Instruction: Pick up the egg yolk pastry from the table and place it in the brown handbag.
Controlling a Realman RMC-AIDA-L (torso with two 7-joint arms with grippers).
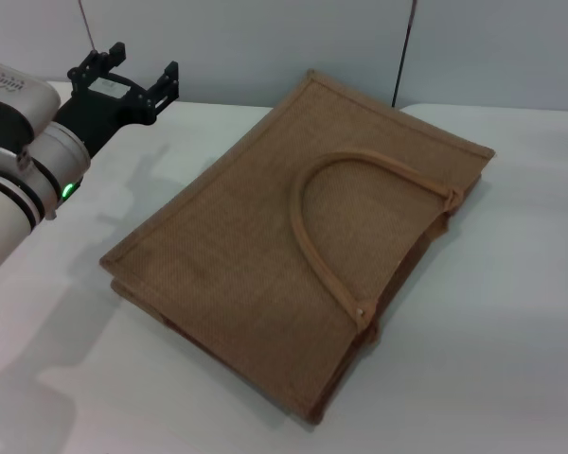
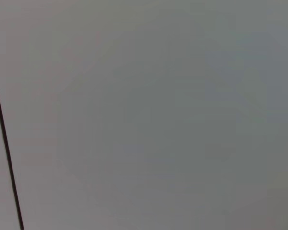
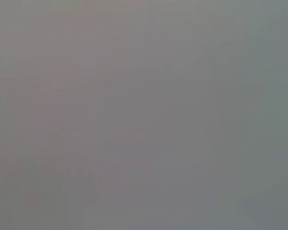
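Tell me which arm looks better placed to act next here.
Left, probably. The left gripper is raised, open and empty over the table beside the brown handbag, which lies flat. No right arm shows, and no pastry is visible in any view.

The white table carried a brown handbag lying flat, just right of the left gripper.

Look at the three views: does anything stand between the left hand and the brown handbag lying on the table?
Nothing visible does. The left hand is raised at the far left, its fingers open, and only bare table separates it from the brown handbag, which lies flat.
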